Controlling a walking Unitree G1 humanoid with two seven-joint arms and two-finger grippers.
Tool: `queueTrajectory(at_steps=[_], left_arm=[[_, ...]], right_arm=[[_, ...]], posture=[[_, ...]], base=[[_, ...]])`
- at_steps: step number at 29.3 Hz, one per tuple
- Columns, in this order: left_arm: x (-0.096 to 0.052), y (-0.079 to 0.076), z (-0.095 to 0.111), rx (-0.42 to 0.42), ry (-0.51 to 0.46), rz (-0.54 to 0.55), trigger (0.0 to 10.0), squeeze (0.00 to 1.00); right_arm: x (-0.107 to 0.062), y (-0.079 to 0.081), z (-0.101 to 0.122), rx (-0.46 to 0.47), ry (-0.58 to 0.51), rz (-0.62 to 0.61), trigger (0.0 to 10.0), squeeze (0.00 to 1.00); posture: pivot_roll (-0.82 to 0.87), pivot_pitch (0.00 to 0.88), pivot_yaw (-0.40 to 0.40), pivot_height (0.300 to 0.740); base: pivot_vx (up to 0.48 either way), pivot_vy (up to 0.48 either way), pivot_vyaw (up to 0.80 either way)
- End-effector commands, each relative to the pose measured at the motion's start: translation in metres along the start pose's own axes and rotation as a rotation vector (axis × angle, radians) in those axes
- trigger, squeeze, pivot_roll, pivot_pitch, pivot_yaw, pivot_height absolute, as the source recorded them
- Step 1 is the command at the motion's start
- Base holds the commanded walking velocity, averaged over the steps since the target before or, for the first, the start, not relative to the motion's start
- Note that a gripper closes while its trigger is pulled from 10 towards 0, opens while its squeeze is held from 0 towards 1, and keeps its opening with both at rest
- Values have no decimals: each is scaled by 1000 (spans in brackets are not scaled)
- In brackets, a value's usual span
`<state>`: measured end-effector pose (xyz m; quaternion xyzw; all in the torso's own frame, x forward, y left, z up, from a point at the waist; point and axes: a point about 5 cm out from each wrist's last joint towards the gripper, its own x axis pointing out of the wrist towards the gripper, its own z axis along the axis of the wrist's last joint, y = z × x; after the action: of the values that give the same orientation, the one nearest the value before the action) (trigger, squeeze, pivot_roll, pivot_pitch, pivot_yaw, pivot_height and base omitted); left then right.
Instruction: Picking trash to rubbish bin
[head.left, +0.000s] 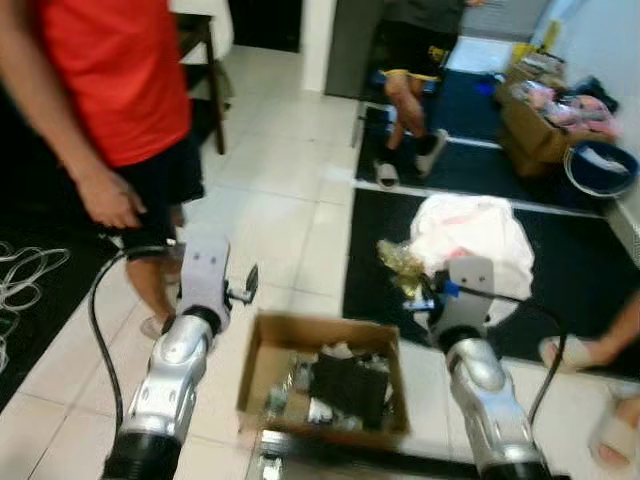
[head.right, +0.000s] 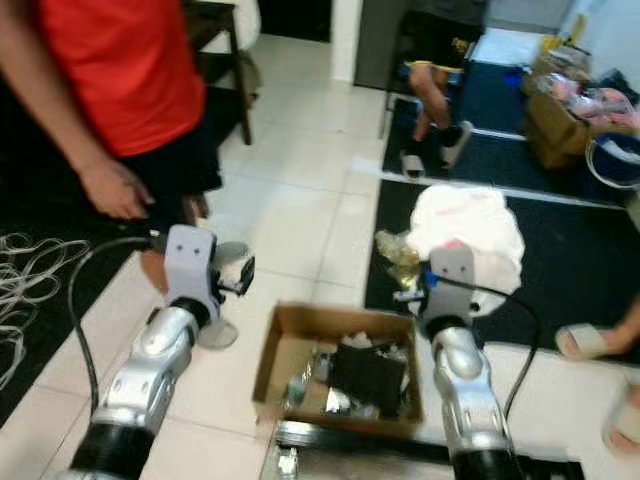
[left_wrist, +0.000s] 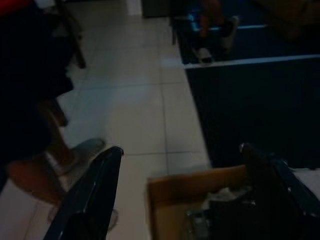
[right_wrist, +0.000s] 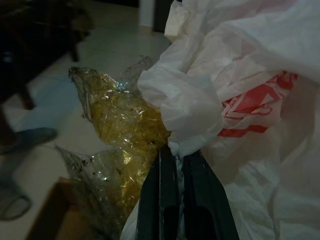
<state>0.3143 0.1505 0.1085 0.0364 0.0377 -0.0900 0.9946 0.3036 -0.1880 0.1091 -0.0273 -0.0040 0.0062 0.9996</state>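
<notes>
White tile floor with dark mats, robot standing over an open box.

Cardboard box (head.left: 318, 372) of trash sits nearest, between both arms. Left gripper (left_wrist: 182, 165) hovers over the box's left edge, fingers wide apart, nothing held. Right gripper (right_wrist: 181, 165) is past the box's right side, fingers pinched together on a white plastic bag (head.left: 470, 240) with a crumpled yellowish wrapper (right_wrist: 117, 125) against it. Person in red shirt (head.left: 110, 70) stands far left.

A person in a red shirt (head.left: 110, 80) stands close beside the left gripper (head.left: 243, 285), blocking that side. Bare white floor tiles (head.left: 270, 215) lie open ahead. A cardboard box (head.left: 325, 375) sits between both arms. A white plastic bag (head.left: 475, 240) crowds the right gripper (right_wrist: 175, 155).
</notes>
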Motion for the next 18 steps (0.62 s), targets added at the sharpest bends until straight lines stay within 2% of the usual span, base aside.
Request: queueTrajectory(at_steps=[1, 3, 7, 9, 11, 15, 18], left_arm=[[-7, 8, -16, -12, 63, 32, 10000, 0], [-10, 7, -20, -34, 75, 39, 10000, 0], [-9, 4, -19, -55, 69, 33, 10000, 0], [-8, 2, -18, -94, 57, 38, 10000, 0], [-6, 2, -17, -132, 49, 74, 10000, 0], [-7, 5, -19, -132, 48, 105, 10000, 0], [-8, 5, -19, -141, 42, 108, 10000, 0]], right_arm=[[-8, 2, -21, 28, 77, 9, 10000, 0], [-12, 4, -31, 41, 118, 23, 10000, 0], [-13, 7, -35, 46, 131, 39, 10000, 0], [-12, 11, -35, 63, 127, 57, 10000, 0], [-10, 16, -33, 67, 106, 92, 10000, 0], [-8, 18, -32, 68, 103, 113, 10000, 0], [-6, 20, -33, 25, 112, 138, 10000, 0]], posture=[[-23, 126, -22, 740], [-19, 133, -21, 740], [-17, 137, -23, 740], [-17, 137, -23, 740], [-18, 136, -21, 740], [-18, 136, -21, 740], [-18, 136, -21, 740]], base=[[0, 0, -800], [0, 0, -800], [0, 0, -800], [0, 0, -800], [0, 0, 0], [0, 0, 0], [0, 0, 0]])
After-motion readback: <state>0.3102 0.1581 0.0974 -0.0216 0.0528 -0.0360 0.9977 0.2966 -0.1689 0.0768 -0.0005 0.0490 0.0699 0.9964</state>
